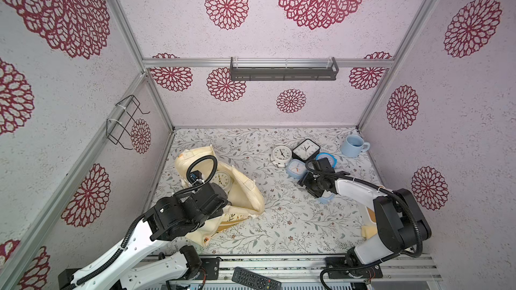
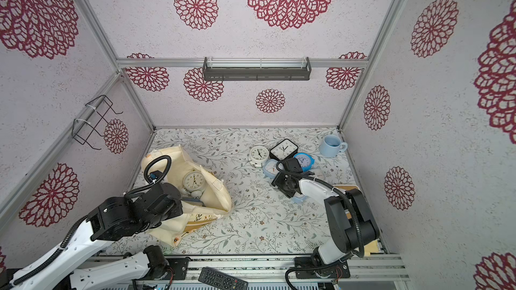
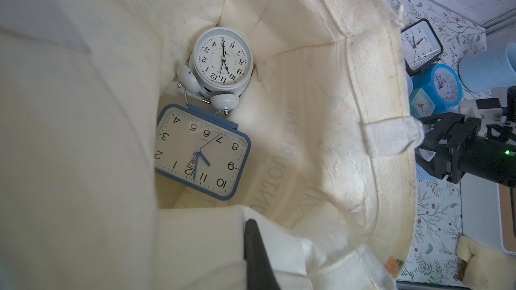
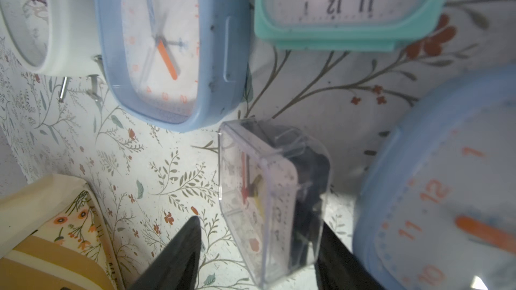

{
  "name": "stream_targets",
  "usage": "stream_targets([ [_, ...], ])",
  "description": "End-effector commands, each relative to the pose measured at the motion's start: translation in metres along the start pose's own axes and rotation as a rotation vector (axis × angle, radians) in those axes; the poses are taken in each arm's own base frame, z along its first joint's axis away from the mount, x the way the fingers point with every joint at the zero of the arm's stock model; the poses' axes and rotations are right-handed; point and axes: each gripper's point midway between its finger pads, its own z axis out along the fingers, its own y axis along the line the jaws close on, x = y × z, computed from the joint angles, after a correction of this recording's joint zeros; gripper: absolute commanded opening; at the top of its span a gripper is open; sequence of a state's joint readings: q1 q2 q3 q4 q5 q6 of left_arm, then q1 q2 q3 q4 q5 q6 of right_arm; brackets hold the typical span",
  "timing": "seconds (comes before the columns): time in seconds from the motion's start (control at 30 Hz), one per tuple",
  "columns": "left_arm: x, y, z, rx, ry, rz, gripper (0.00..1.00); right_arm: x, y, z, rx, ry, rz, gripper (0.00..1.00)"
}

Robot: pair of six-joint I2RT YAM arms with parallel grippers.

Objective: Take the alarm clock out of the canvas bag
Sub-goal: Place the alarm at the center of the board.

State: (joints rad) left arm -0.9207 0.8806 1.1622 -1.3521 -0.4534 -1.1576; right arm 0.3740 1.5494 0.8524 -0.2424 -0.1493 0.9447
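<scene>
The cream canvas bag (image 1: 245,191) lies at the table's left with its mouth held wide. Inside it lie a white twin-bell alarm clock (image 3: 222,59) and a blue-framed rectangular clock (image 3: 201,152); the round clock (image 2: 193,179) also shows in a top view. My left gripper (image 3: 252,232) is shut on the bag's near rim, and only one black finger shows against the fabric. My right gripper (image 4: 259,224) is open at the table's right, low over it. A small clear-cased clock (image 4: 268,191) sits between its fingers, with a gap on one side.
Beyond the right gripper are a white round clock (image 1: 281,155), a black square clock (image 1: 306,149), a blue round clock (image 1: 326,160), a light blue square clock (image 4: 167,48), a teal clock (image 4: 349,4) and a large pale blue clock (image 4: 446,191). A blue mug (image 1: 352,145) stands back right.
</scene>
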Motion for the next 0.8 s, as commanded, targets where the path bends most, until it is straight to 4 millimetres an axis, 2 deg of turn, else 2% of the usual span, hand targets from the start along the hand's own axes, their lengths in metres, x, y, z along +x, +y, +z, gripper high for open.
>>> stream_targets([
  [0.0,-0.014,-0.009,-0.005,0.031,-0.051,-0.014,0.0,-0.016,0.005,-0.019,0.009,-0.07,0.016,0.69],
  [0.23,-0.012,-0.019,-0.004,0.062,-0.029,0.009,0.0,-0.028,0.015,-0.052,0.009,-0.133,-0.021,0.71],
  [0.3,-0.008,-0.029,-0.003,0.104,-0.005,0.041,0.0,-0.033,0.032,-0.069,-0.045,-0.164,-0.064,0.69],
  [0.37,-0.002,-0.04,-0.002,0.153,0.021,0.082,0.0,-0.031,0.067,-0.095,-0.166,-0.204,-0.184,0.67],
  [0.43,0.005,-0.05,-0.002,0.194,0.041,0.124,0.0,-0.015,0.119,-0.131,-0.343,-0.241,-0.379,0.66],
  [0.53,0.012,-0.054,0.0,0.202,0.059,0.164,0.0,0.022,0.172,-0.168,-0.469,-0.259,-0.667,0.7],
  [0.63,0.014,-0.055,0.002,0.193,0.062,0.178,0.0,0.058,0.203,-0.176,-0.532,-0.198,-0.877,0.76],
  [0.77,0.013,-0.058,0.001,0.194,0.061,0.184,0.0,0.096,0.229,-0.166,-0.58,-0.142,-1.072,0.83],
])
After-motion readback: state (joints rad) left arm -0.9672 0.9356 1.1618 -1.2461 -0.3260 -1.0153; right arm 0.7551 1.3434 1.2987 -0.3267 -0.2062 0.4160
